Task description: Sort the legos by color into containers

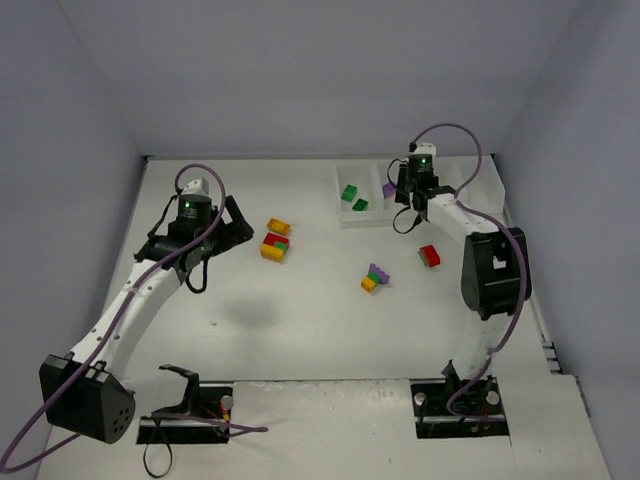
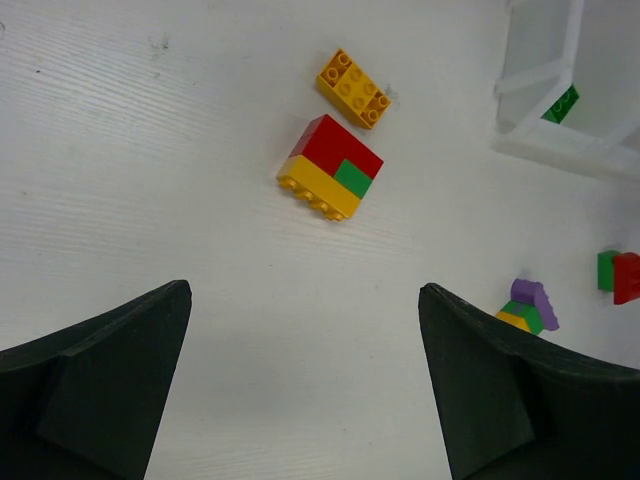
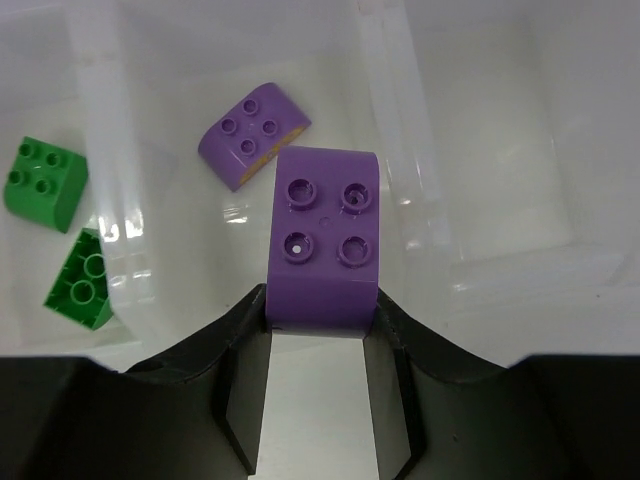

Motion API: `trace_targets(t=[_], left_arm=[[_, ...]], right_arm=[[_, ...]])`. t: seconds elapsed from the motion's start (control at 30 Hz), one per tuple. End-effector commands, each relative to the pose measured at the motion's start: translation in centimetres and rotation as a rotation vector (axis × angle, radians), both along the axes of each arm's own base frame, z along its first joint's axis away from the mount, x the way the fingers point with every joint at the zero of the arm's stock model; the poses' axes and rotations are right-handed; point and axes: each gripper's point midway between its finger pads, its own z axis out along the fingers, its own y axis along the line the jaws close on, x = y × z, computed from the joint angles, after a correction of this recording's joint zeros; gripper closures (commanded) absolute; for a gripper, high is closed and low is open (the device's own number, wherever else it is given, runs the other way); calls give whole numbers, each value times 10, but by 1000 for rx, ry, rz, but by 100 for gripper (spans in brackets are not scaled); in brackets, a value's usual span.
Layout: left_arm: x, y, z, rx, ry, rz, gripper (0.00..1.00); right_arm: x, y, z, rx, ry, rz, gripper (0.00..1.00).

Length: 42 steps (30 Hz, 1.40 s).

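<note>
- The white tray (image 1: 341, 216) sits toward the table's far side.
- Two green bricks (image 3: 42, 182) share one compartment (one studs up, the other (image 3: 80, 280) tilted).
- A loose purple brick (image 3: 252, 135) lies studs up in the neighbouring compartment.
- The gripped purple brick (image 3: 322, 240) hangs over that compartment, pinched in the right gripper (image 3: 320, 325).
- On the table, an orange-yellow brick (image 2: 353, 88) lies just beside a red-green-yellow clump (image 2: 330, 167); a purple-green-yellow clump (image 2: 530, 308) and a red-green pair (image 2: 620, 275) lie well apart from them.

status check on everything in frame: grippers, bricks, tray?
left gripper: open, empty, above the table.
right gripper: shut on the held purple brick, over the tray.
tray: two green bricks in one compartment, one purple brick in the next.
orange-yellow brick: loose on the table, unsorted.
red-green-yellow clump: joined, on the table.
purple-green-yellow clump: joined, on the table.
red-green pair: on the table.
</note>
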Motion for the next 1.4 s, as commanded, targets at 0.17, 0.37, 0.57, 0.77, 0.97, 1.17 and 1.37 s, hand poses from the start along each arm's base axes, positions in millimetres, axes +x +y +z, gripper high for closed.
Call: trace_targets(t=[0.17, 0.37, 0.57, 0.77, 0.97, 1.17, 1.37], left_arm=[[5, 3, -5, 109, -17, -91, 11], [28, -6, -5, 169, -35, -186, 11], [83, -30, 0, 276, -109, -348, 11], [125, -51, -31, 427, -50, -512, 11], [153, -76, -63, 412, 19, -588, 11], [166, -86, -93, 417, 90, -606, 11], [167, -89, -124, 421, 161, -615, 14]], right_arm=[[38, 9, 18, 39, -57, 8, 36], [37, 18, 42, 64, -93, 44, 19], [8, 24, 79, 115, -146, 72, 19], [-34, 34, 115, 177, -204, 108, 19], [-76, 52, 122, 237, -212, 166, 19], [-103, 64, 110, 279, -181, 186, 19], [-119, 64, 94, 277, -147, 179, 19]])
